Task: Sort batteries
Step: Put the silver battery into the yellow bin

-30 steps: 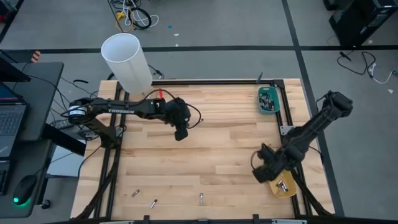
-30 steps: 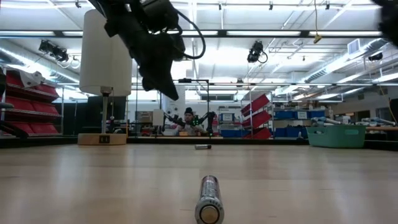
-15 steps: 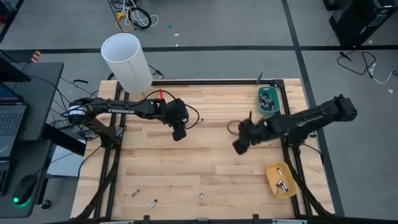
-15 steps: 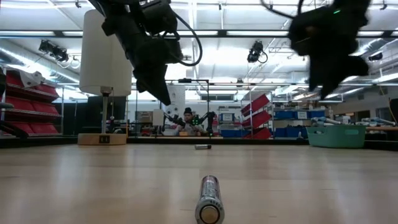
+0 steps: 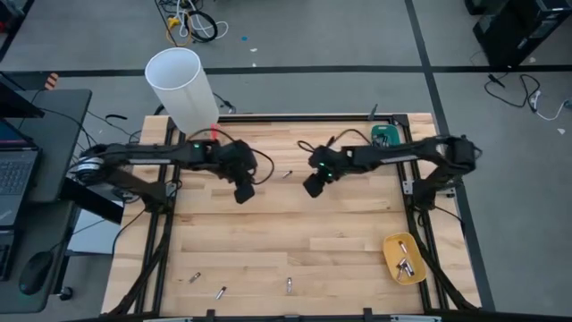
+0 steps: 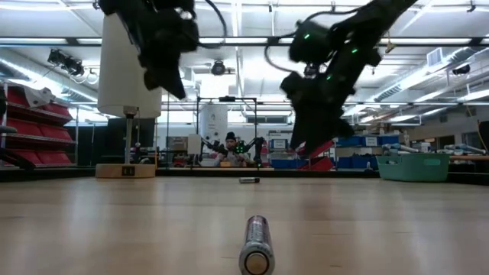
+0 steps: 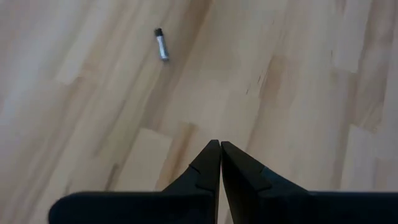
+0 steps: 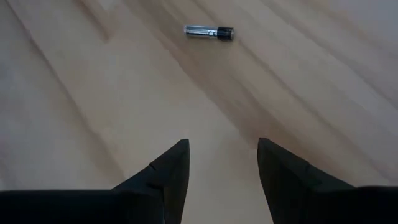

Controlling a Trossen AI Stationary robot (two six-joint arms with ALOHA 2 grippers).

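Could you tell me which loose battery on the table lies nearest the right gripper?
The lone battery in the far middle, between the two grippers, beside the open right gripper. The other three loose batteries lie along the near edge, well away from it.

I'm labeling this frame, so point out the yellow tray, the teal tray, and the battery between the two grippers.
yellow tray (image 5: 391, 259): high view, its left rim.
teal tray (image 5: 382, 131): high view, its far rim.
battery (image 5: 288, 173): high view, its middle.
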